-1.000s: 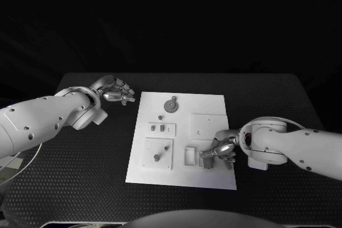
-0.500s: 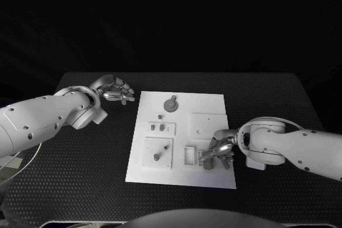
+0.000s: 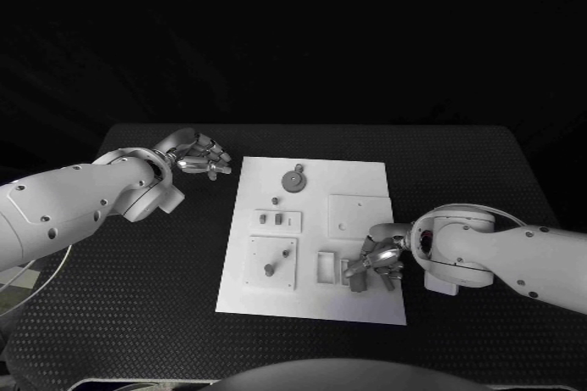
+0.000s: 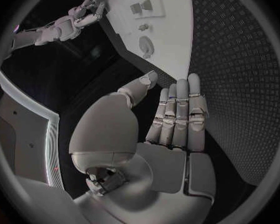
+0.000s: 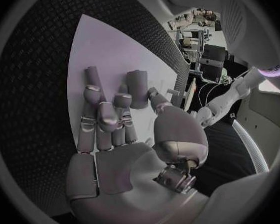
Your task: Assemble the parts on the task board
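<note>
Still over the task board [image 3: 361, 175], the right hand [image 3: 377, 264] pinches a small part [image 3: 356, 278] near its corner; seat it squarely, pressing gently. Left hand [image 3: 198, 156] hovers open, holding nothing, over the desk [image 3: 477, 153].

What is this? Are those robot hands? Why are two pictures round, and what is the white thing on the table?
Yes, it is a robot with two white arms and silver hands. The square picture comes from a camera on its head, looking down at a black table. The round pictures come from cameras at its wrists, looking along each hand.

The white thing is a task board, a plate with small parts on it, like a round one near the far end. The robot should put the parts together.

The left hand waits beside the board, holding nothing. The right hand hovers over the board's near corner, fingers touching a small part. Whether it grips it, I cannot tell.
</note>
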Robot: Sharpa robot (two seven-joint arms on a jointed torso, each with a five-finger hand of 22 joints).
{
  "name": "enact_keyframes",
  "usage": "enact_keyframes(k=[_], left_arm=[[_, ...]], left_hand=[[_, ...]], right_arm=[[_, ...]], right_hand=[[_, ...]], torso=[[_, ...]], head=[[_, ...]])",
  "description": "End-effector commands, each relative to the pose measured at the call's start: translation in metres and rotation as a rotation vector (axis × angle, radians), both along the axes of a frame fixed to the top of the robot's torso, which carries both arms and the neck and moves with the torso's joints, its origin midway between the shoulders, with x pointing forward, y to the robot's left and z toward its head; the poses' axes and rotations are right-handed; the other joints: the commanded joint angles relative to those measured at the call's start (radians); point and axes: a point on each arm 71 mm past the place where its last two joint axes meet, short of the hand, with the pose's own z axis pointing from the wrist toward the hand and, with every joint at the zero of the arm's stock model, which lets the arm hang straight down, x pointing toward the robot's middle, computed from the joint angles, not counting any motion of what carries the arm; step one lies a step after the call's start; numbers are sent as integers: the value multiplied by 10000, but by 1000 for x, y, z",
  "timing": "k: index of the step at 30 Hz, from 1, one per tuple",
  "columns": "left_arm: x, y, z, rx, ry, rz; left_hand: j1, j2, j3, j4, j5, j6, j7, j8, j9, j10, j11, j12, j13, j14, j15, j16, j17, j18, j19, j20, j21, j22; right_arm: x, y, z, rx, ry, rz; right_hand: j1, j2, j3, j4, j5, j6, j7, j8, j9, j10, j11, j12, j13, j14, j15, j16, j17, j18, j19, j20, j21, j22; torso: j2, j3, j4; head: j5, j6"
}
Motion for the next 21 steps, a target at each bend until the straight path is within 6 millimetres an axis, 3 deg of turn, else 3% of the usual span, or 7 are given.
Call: enact_keyframes(k=[1,21], left_arm=[[0,-1,0,-63,72,-90],[-1,-2,-1,-29,189,-84]], left_hand=[[35,16,3,71,7,-64,-18,34,-16,-8,58,-2,-10,47,12,-35,13,142,96,-2,-58,11],[61,15,23,74,43,-66,-18,36,-21,-16,60,-6,-20,45,13,-55,34,142,90,-1,-65,11]], right_arm=[[-3,-2,0,190,167,-259],[6,7,39,1298,267,-712]], right_hand=[[-46,77,1918,-1907,34,75,-9,67,22,58,0,18,-15,42,-48,58,-16,153,61,-6,-34,155],[-196,68,1997,-1894,34,116,-20,55,39,81,-10,39,-20,55,-58,88,-18,153,96,-15,-23,164]], torso=[[-3,-2,4],[-2,-9,-7]], head=[[8,1],[-9,32]])
